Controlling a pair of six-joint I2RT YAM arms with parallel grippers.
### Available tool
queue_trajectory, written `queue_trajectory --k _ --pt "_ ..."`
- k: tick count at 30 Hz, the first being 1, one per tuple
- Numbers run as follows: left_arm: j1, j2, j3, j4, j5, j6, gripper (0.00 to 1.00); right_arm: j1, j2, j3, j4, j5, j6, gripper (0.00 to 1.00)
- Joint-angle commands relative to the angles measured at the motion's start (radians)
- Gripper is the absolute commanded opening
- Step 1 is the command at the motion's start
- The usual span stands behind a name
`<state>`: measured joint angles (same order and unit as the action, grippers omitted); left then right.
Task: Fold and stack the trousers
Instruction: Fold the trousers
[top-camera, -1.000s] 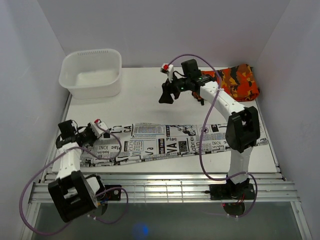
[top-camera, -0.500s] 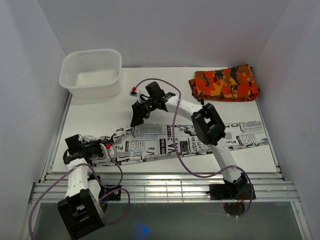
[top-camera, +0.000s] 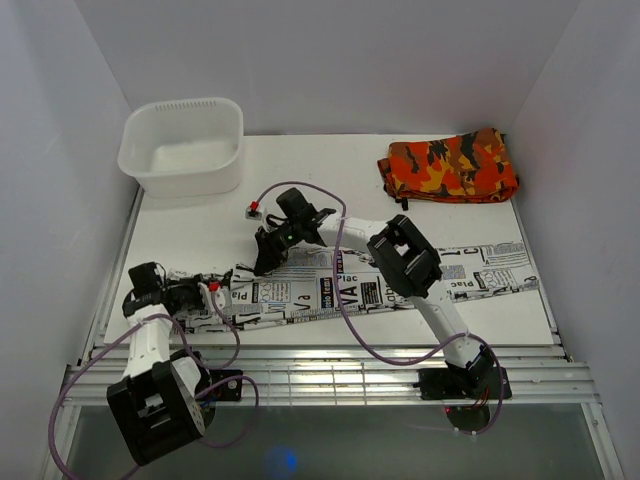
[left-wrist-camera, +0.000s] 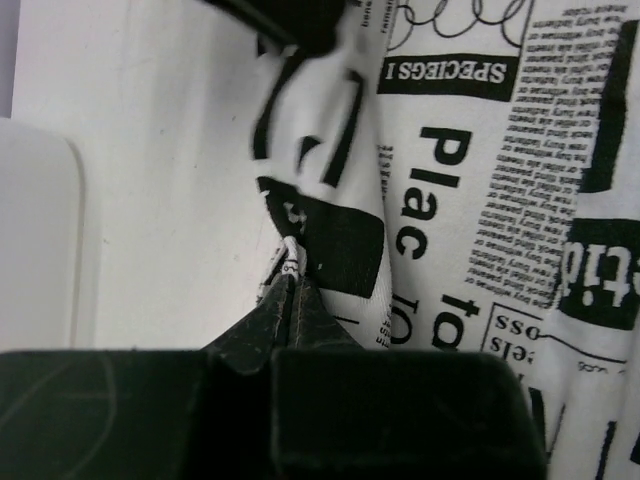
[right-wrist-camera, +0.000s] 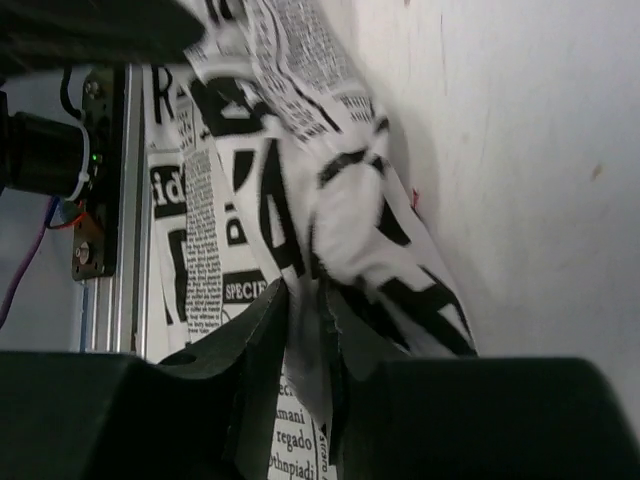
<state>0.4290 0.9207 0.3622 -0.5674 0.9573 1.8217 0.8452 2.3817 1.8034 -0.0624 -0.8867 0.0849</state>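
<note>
Newspaper-print trousers (top-camera: 400, 285) lie stretched across the lower middle of the overhead view on a white table (top-camera: 200, 220). At lower left, the left tool (left-wrist-camera: 292, 290) is pinched tight on their end. Just right of it, the right tool (right-wrist-camera: 308, 300) is closed on the upper edge, likely to fold the cloth over.

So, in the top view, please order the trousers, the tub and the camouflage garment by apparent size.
1. trousers, clearly largest.
2. tub and camouflage garment look about equal; I cannot rank them.
</note>
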Motion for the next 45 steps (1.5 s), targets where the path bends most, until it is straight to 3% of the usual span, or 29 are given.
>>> queue_trajectory --k 1,2,5,7,10,17,25,32,39,45 --pt "-0.003 0.009 0.086 -0.048 0.032 -0.119 0.09 0.023 -0.044 -0.102 0.012 -0.008 -0.059 0.24" --pt "-0.004 0.006 0.099 -0.058 0.037 -0.142 0.15 0.028 -0.045 -0.116 0.009 -0.005 -0.066 0.21" --pt "-0.003 -0.025 0.148 -0.081 0.047 -0.229 0.21 0.041 -0.041 -0.145 0.006 0.009 -0.08 0.09" --pt "-0.004 -0.052 0.181 -0.056 0.052 -0.343 0.36 0.046 -0.041 -0.165 0.015 0.023 -0.08 0.08" --pt "-0.004 -0.045 0.246 -0.051 0.046 -0.516 0.45 0.054 -0.081 -0.249 0.105 0.057 -0.076 0.08" --pt "-0.009 0.213 0.457 -0.342 0.123 -0.625 0.46 0.092 -0.185 -0.453 0.312 0.21 -0.056 0.08" --pt "-0.17 0.493 0.526 -0.348 0.081 -0.824 0.62 0.12 -0.243 -0.582 0.501 0.345 -0.08 0.08" --pt "-0.277 0.618 0.541 -0.163 0.02 -1.018 0.64 0.118 -0.251 -0.549 0.5 0.319 -0.12 0.08" --pt "-0.361 0.707 0.55 -0.06 -0.009 -1.079 0.65 0.118 -0.274 -0.541 0.477 0.295 -0.135 0.08" --pt "-0.375 0.757 0.543 -0.077 0.058 -1.087 0.55 0.114 -0.28 -0.541 0.475 0.316 -0.12 0.08"
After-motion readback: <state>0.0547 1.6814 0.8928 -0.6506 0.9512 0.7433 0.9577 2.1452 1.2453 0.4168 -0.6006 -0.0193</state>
